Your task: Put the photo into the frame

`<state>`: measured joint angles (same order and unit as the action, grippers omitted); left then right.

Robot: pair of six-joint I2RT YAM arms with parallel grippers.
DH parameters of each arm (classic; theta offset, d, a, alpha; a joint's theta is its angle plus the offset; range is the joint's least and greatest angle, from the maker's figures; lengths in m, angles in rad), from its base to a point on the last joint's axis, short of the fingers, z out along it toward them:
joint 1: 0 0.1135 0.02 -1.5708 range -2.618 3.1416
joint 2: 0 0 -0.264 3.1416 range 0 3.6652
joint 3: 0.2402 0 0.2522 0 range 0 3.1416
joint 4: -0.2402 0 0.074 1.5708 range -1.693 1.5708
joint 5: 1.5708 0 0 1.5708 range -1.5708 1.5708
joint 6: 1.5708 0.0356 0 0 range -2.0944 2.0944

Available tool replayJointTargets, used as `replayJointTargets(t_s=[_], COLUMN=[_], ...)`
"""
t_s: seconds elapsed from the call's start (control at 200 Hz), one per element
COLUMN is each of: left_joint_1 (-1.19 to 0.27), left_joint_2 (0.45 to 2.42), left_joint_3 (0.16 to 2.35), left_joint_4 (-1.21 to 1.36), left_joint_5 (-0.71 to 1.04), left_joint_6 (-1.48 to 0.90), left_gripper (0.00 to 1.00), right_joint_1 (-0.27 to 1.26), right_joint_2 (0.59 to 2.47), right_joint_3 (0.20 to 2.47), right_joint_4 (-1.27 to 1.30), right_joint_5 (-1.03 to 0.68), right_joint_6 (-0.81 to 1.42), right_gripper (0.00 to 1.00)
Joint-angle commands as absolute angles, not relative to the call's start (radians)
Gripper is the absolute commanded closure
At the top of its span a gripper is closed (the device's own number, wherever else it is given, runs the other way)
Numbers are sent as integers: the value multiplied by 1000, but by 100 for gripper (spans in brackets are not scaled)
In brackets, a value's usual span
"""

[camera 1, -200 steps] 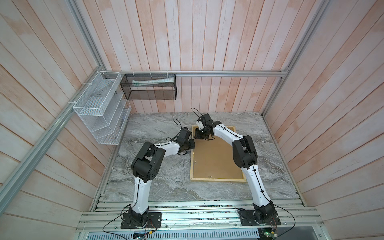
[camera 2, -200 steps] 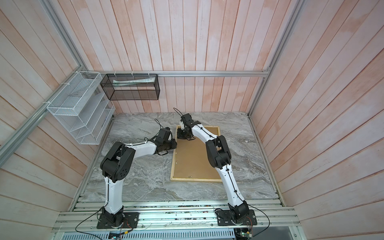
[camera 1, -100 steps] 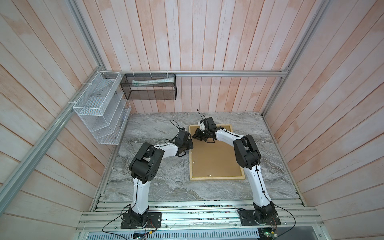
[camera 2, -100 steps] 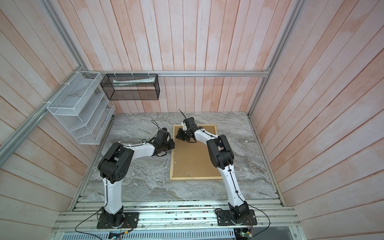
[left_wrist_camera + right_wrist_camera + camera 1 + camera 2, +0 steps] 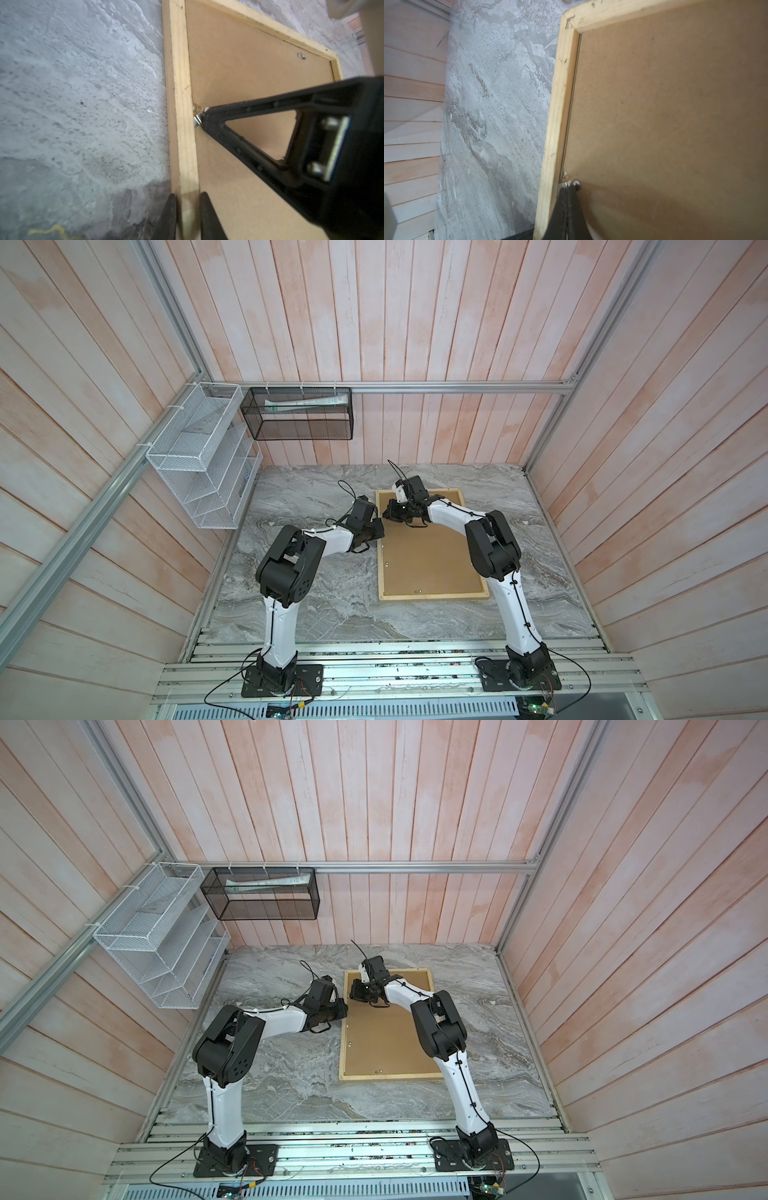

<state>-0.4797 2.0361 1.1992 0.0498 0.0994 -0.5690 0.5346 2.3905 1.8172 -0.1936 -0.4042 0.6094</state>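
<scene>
I have the frame (image 5: 432, 596) (image 5: 390, 1076) lying flat and back-up on the marble tabletop (image 5: 311, 614), a little right of centre, its long sides running away from the arm bases. The brown backing board (image 5: 432, 556) (image 5: 386, 1040) fills its whole opening, so I cannot see the photo in any view.

My left hand (image 5: 379, 533) (image 5: 343, 1013) sits at the frame's left long rail, about halfway along. In the left wrist view this hand (image 5: 188, 195) straddles the pale wooden rail (image 5: 180, 83), one finger outside on the tabletop side and one inside over the board, clenched on the wood.

My right hand (image 5: 386, 514) (image 5: 352, 994) reaches across the board to the same rail, further towards the back wall. In its own wrist view the hand (image 5: 569, 187) is clenched tight, its tips against a small metal tab (image 5: 574, 183) at the rail's inner edge. The left wrist view shows that tab (image 5: 197, 121) tilted up off the board at the black tip (image 5: 205, 118). I cannot tell whether the tab is pinched or only touched.

A second tab (image 5: 301, 55) lies flat on the board near the far rail.
</scene>
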Motion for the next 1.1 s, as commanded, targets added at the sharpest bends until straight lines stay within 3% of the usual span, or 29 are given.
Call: replayJointTargets(t_s=[0.0, 0.515, 0.79, 0.92, 1.095], left_joint_1=[-497, -535, -495, -454, -430], left_joint_2=[2048, 2075, 2061, 2045, 2065], left_joint_3=[1170, 1159, 1138, 1147, 1257], left_joint_4=[8, 31, 14, -35, -211], left_joint_5=[200, 313, 293, 250, 182], left_joint_6=[-538, -485, -504, -472, -378], left_gripper=[81, 82, 81, 82, 82], right_joint_1=[567, 554, 552, 549, 529], right_joint_2=[2483, 2526, 2490, 2416, 2276], right_joint_3=[1801, 1754, 1722, 1645, 1527], right_joint_4=[-276, 51, 52, 60, 62], right_joint_5=[-397, -419, -440, -461, -441], right_joint_6=[676, 1061, 1000, 905, 774], right_gripper=[94, 95, 94, 90, 73])
